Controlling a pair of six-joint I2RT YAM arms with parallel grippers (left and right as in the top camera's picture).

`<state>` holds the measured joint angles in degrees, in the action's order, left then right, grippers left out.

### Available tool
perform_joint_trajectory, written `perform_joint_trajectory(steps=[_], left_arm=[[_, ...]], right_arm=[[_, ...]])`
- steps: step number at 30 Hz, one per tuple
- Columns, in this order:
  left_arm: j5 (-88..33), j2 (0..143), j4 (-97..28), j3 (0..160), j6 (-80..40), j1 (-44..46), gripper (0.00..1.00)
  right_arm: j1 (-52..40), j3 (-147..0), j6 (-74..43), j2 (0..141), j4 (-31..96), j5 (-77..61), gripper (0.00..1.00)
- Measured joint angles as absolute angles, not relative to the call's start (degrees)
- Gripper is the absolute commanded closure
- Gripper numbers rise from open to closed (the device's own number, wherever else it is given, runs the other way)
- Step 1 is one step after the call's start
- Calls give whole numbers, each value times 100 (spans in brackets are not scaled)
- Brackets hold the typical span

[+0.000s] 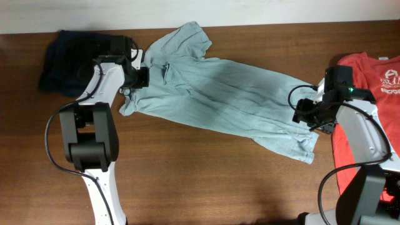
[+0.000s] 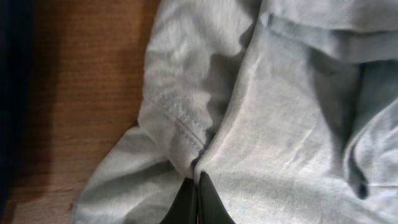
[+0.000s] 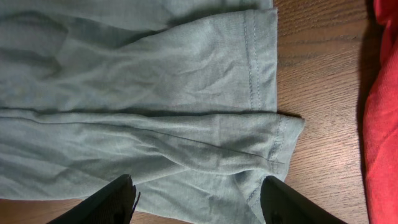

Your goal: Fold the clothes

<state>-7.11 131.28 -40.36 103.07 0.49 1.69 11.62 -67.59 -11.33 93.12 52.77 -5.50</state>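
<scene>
The pale blue-grey T-shirt [image 1: 225,100] lies rumpled and stretched diagonally across the table from upper left to lower right. My left gripper [image 1: 139,78] is at its left end. In the left wrist view its fingers [image 2: 198,186] are closed together, pinching a bunched fold of the shirt [image 2: 280,143]. My right gripper [image 1: 310,115] is at the shirt's right end. In the right wrist view it [image 3: 199,199] is open and straddles the hemmed edge of the shirt [image 3: 155,93], touching nothing. The red T-shirt [image 1: 365,131] with white print lies at the far right, and its edge shows in the right wrist view [image 3: 382,124].
A dark navy garment [image 1: 69,56] lies bunched at the back left, just behind my left arm. Brown wooden table [image 1: 206,175] shows in front of the shirt. A pale wall runs along the back edge.
</scene>
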Motion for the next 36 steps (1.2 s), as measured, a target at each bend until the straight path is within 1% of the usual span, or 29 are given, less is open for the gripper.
perform_joint_trajectory(steps=[7,18,20,22,23,26,27,30,31,36], left_arm=[[-661,13128,-4125,10591,69,169,99],[-172,13128,-4156,10593,71,169,99],[-145,13128,-4160,10595,71,169,100],[-137,13128,-4189,10595,69,169,99],[-126,13128,-4206,10595,69,169,99],[-108,13128,-4244,10595,71,169,99],[-104,13128,-4244,10595,71,169,99],[-104,13128,-4246,10595,69,169,99],[-104,13128,-4246,10595,69,169,99],[-104,13128,-4246,10597,69,169,99]], right_arm=[[1162,-6759,-1135,9312,5277,-550,30],[1162,-6759,-1131,9312,5277,-550,30],[1162,-6759,-1133,9312,5277,-550,32],[1162,-6759,-1114,9312,5277,-545,41],[1162,-6759,-1094,9312,5277,-541,49],[1162,-6759,-1063,9327,5221,-495,68],[1162,-6759,-1092,9358,5177,-482,76],[1162,-6759,-1052,9579,4956,-458,93],[1162,-6759,-1098,9717,4823,-458,96],[1162,-6759,-1052,10370,4309,-460,96]])
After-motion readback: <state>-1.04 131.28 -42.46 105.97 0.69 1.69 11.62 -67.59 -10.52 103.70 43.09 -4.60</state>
